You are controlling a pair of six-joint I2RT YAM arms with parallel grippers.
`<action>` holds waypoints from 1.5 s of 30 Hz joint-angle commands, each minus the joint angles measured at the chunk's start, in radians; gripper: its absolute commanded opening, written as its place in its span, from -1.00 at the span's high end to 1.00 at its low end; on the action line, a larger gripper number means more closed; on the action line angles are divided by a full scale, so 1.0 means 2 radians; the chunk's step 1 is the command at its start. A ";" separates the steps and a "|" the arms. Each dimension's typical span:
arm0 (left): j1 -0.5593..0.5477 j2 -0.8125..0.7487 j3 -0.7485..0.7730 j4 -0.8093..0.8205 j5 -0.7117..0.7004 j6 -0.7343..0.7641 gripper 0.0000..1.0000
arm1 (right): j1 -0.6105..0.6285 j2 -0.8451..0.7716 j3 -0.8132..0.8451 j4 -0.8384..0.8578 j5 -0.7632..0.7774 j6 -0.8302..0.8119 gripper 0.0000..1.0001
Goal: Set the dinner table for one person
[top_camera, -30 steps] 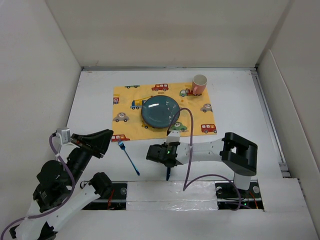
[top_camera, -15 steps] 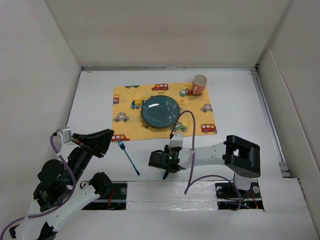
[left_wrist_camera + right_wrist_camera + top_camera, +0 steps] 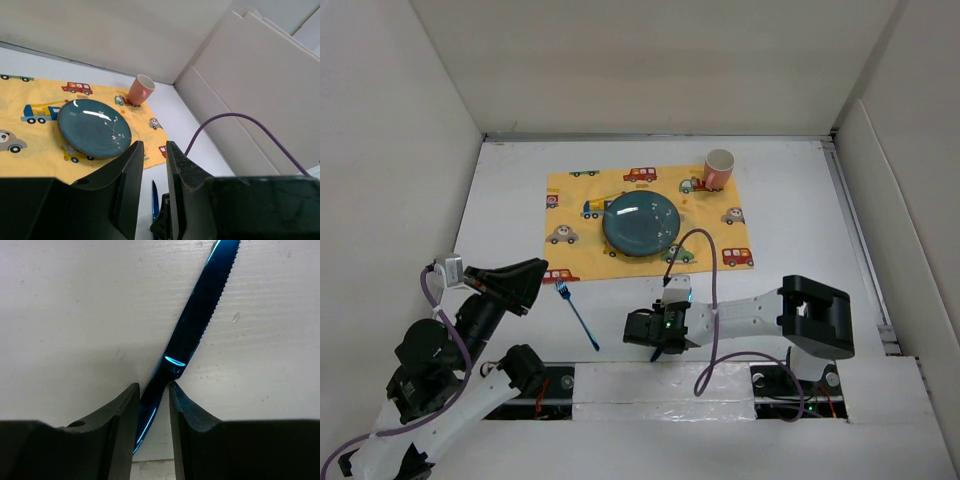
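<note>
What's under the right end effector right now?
A blue knife lying on the white table, its handle between the right end effector's fingers. In the top view the end effector mostly hides it; grip unclear.

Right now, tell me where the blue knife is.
The blue knife lies on the white table near its front edge, just short of the yellow placemat; the right wrist view shows its handle between the fingers of the right hand.
</note>
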 commanded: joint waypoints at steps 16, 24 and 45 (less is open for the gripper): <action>0.001 0.010 0.001 0.016 -0.009 -0.001 0.56 | -0.009 0.097 -0.025 0.029 -0.087 -0.054 0.43; 0.001 0.006 0.001 0.013 -0.013 -0.003 0.56 | -0.004 0.125 -0.036 0.023 -0.088 -0.039 1.00; 0.001 0.022 0.002 0.000 -0.034 -0.011 0.57 | -0.021 -0.123 -0.032 -0.040 0.047 -0.106 1.00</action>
